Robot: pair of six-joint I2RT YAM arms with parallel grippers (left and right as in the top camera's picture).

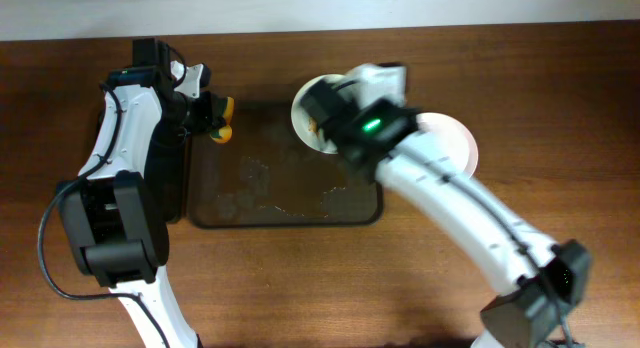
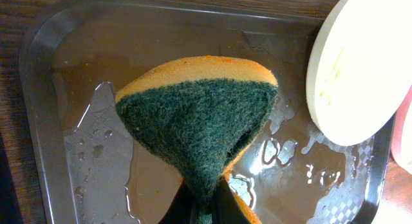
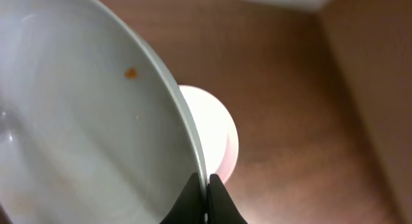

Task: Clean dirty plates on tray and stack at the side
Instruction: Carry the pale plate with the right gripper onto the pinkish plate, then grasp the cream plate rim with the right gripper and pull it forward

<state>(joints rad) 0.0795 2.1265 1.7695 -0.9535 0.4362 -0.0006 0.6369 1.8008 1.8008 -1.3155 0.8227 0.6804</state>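
Observation:
The dark brown tray (image 1: 290, 193) lies at mid-table, wet with puddles (image 2: 96, 130). My right gripper (image 3: 207, 184) is shut on the rim of a white plate (image 3: 84, 127), holding it tilted over the tray's far right corner (image 1: 306, 100). The plate carries a small orange speck (image 3: 131, 73) and faint yellowish streaks (image 2: 335, 63). My left gripper (image 2: 206, 211) is shut on a folded sponge (image 2: 199, 118), green scouring side out with an orange back, above the tray's far left part (image 1: 222, 123). Another white plate (image 1: 455, 138) lies on the table right of the tray, partly under my right arm.
A narrower black tray (image 1: 170, 178) sits left of the brown one, mostly under my left arm. The plate on the table (image 3: 215, 134) is directly beyond the held plate in the right wrist view. Bare wooden table (image 1: 400, 278) surrounds the trays.

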